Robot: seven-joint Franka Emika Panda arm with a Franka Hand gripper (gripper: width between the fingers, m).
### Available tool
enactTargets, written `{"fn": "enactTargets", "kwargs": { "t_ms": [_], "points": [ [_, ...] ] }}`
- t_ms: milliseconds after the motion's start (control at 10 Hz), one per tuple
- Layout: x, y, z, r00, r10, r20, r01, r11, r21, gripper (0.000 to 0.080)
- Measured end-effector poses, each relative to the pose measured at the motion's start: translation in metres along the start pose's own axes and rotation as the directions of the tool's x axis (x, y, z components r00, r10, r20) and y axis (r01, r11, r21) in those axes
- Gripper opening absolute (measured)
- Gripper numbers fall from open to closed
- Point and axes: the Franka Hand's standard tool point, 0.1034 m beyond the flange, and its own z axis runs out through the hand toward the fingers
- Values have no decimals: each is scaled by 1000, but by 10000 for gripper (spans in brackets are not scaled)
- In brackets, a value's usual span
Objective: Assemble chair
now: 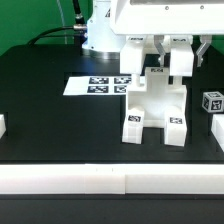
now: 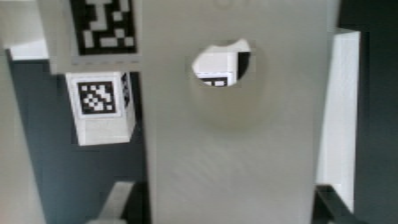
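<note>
we count one pincer (image 1: 170, 66), narrowed onto a separate white chair piece above the chair body (image 1: 157, 102); one small cube (image 1: 212, 101) stands apart beside it.

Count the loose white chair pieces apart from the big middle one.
1: the small tagged cube at the exterior view's right. Others may be hidden.

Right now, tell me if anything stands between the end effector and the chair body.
The held white chair piece does. The end effector is above the chair body. The tagged cube and the marker board lie off to either side.
</note>
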Motion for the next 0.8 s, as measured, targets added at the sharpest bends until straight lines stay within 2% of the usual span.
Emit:
{"fn": "enactTargets", "kwargs": {
  "t_ms": [600,800],
  "points": [
    [0,-1,0,1000,4,-6,-4,1000,1,288],
    [-5,-3,0,1000,-1,-11,1,1000,3,288]
  ]
}}
